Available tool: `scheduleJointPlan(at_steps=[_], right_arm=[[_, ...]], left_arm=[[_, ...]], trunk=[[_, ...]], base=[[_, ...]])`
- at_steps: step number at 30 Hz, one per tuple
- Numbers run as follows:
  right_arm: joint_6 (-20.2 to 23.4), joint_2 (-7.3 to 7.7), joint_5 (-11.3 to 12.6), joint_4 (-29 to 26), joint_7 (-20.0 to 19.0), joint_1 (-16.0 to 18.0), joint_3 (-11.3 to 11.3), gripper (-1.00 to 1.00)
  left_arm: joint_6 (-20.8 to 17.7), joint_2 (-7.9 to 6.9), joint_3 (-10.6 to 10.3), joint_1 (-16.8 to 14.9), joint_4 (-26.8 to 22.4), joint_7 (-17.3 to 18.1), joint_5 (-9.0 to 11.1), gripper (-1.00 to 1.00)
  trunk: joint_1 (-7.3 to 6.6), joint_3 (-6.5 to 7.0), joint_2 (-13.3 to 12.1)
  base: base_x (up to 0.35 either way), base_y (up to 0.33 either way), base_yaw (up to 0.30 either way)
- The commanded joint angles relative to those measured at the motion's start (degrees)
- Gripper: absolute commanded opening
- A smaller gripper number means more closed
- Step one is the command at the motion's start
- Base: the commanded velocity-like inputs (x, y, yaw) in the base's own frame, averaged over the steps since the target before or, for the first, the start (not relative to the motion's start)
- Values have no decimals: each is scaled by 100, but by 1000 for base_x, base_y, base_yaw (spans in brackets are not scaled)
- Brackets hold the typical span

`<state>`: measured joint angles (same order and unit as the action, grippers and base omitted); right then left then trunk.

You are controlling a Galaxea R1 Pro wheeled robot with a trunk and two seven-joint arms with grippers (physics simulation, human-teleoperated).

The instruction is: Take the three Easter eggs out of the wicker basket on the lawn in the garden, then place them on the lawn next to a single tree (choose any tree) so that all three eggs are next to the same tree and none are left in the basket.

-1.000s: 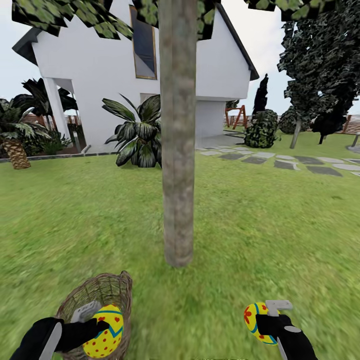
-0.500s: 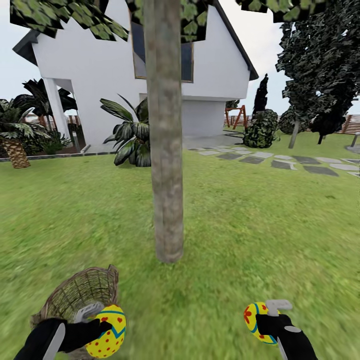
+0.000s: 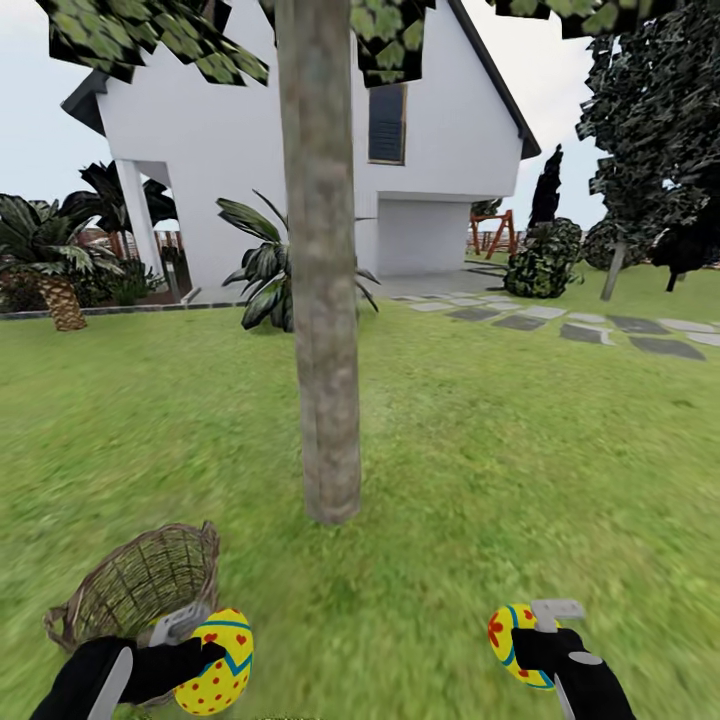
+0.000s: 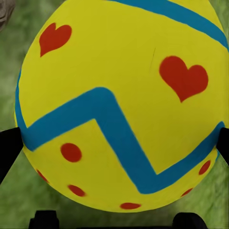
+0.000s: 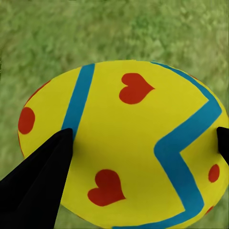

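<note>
A tall tree (image 3: 322, 300) with a bare mottled trunk rises from the lawn (image 3: 520, 440) straight ahead. At lower left the wicker basket (image 3: 140, 585) stands upright on the grass, its opening upward; its inside is partly hidden by my left arm. My left gripper (image 3: 205, 655) is shut on a yellow Easter egg (image 3: 215, 675) (image 4: 119, 105) with red hearts and a blue zigzag, held just right of the basket. My right gripper (image 3: 525, 640) is shut on a second Easter egg (image 3: 510, 640) (image 5: 124, 143) above the grass at lower right.
A white house (image 3: 300, 150) stands behind the tree, with a broad-leaved plant (image 3: 265, 275) at its wall. A short palm (image 3: 50, 260) is at far left. Grey paving slabs (image 3: 600, 330) and dark bushes (image 3: 545, 260) lie at the right. Open grass surrounds the trunk.
The whole view has shifted as the camera moved: the trunk and basket now sit further left in the picture. Both grippers hold their eggs as before.
</note>
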<state>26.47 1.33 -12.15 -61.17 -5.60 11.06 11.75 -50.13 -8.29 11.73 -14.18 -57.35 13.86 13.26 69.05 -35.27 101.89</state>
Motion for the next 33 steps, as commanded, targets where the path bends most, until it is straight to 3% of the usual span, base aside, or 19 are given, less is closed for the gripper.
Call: scheduleJointPlan(at_steps=[1,7,14,33], right_arm=[[25,2,-60,-9,-55,2,12,-100],[26,17,-58,-16,-54,2,34,-100],[25,17,-59,-18,-55,2,34,-100],[17,8,-59,-9,-52,2,29,-100]], left_arm=[[-32,3,12,-5,-4,37,-17,-100],[-32,3,12,-5,3,38,-17,-100],[-32,71,5,-5,13,32,-17,-100],[-23,73,1,-5,196,46,-17,-100]], trunk=[[-1,-6,3],[-1,-6,3],[-1,-6,3],[-1,-6,3]], base=[[0,-332,287],[82,-332,249],[176,-311,13],[201,-298,25]])
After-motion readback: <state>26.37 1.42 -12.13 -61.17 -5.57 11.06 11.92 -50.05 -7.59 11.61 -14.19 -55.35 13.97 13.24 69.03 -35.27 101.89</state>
